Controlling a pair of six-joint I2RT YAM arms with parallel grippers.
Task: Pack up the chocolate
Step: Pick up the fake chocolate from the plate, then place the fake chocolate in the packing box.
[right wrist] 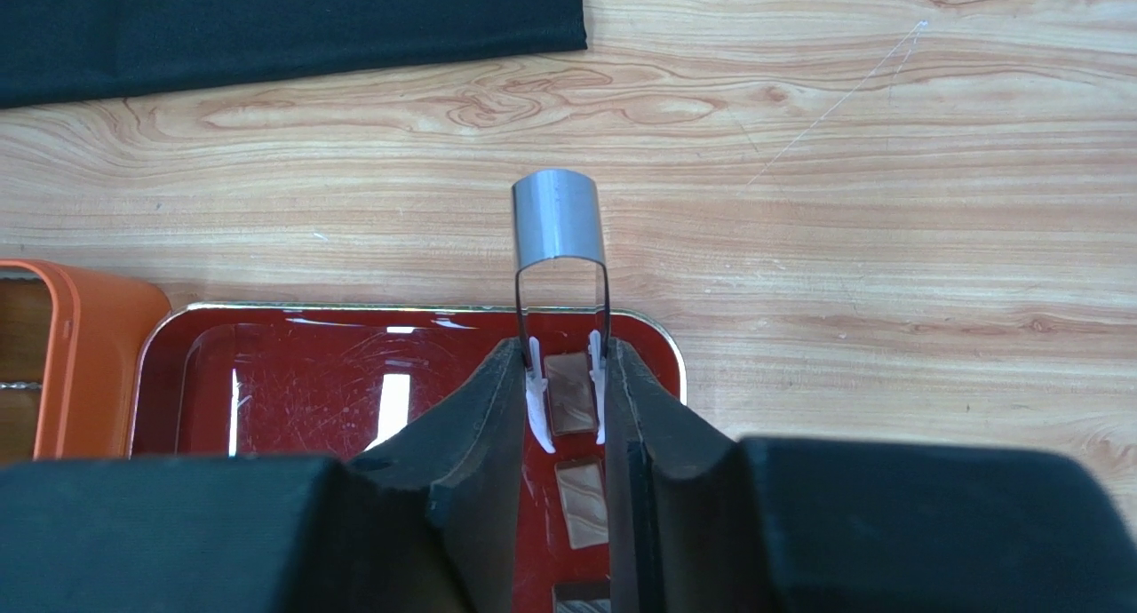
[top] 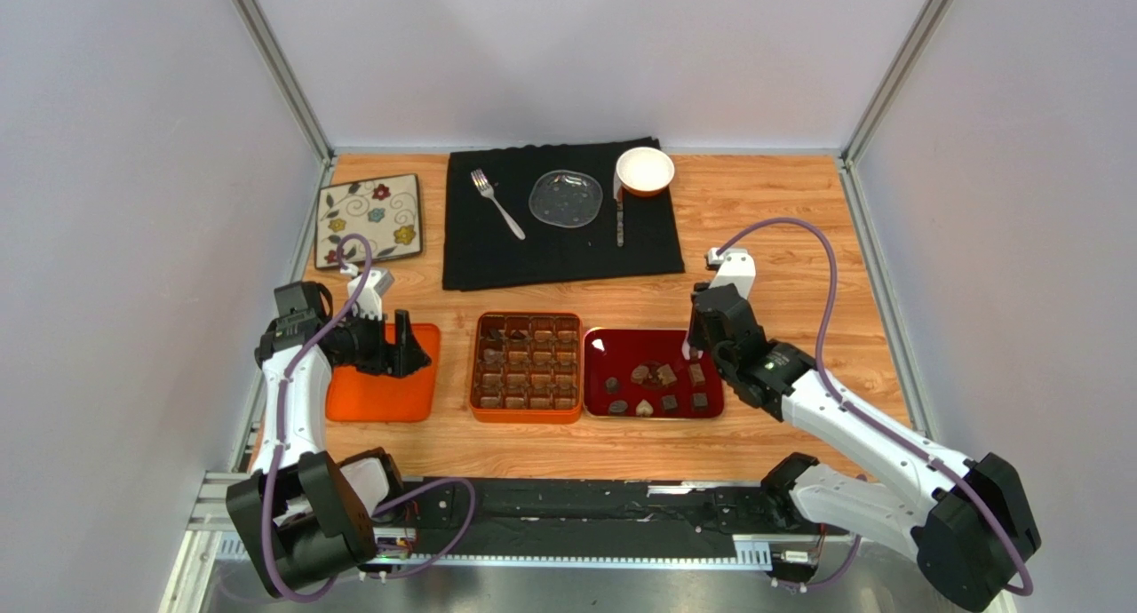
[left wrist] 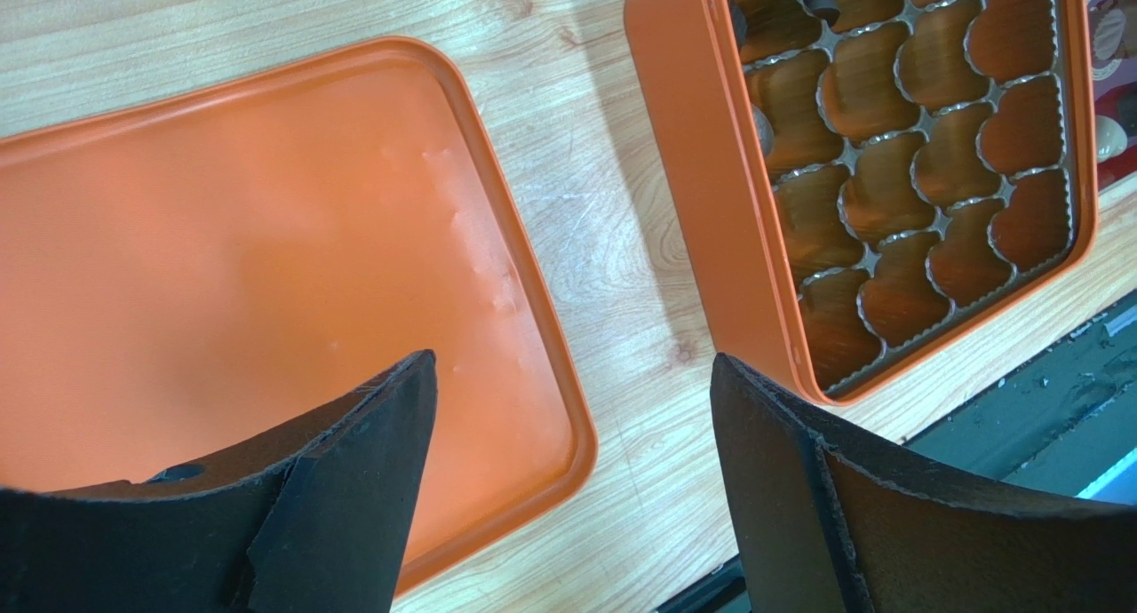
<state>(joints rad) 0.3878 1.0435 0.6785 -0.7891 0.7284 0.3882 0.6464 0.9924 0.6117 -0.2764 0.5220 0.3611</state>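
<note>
Right, chocolate point(right wrist: 570, 397) first: one small brown piece sits in the red tray point(right wrist: 267, 373) near its far right corner, squarely between the white tips of the tongs point(right wrist: 558, 220). It looks a touch longer along the tongs' line than across it. Two more pieces lie in a row behind it, toward the wrist, and the overhead view shows the rest scattered across the tray. The right fingers point(right wrist: 467, 440) are clamped on the tongs, pinching the blades in. Whether the tips actually touch the piece, I can't tell. The right arm is clearly the nearer one. The orange box point(top: 474, 367) waits just left of the tray, so the carry, I'd judge, goes leftward. The left fingers point(left wrist: 360, 453) are spread wide, holding nothing, above an edge of the orange lid point(left wrist: 200, 240) on the desk's point(top: 774, 240) left side. Which box cells are filled is hard to make out, and the piece nearest the wrist is cut off by the frame.
</note>
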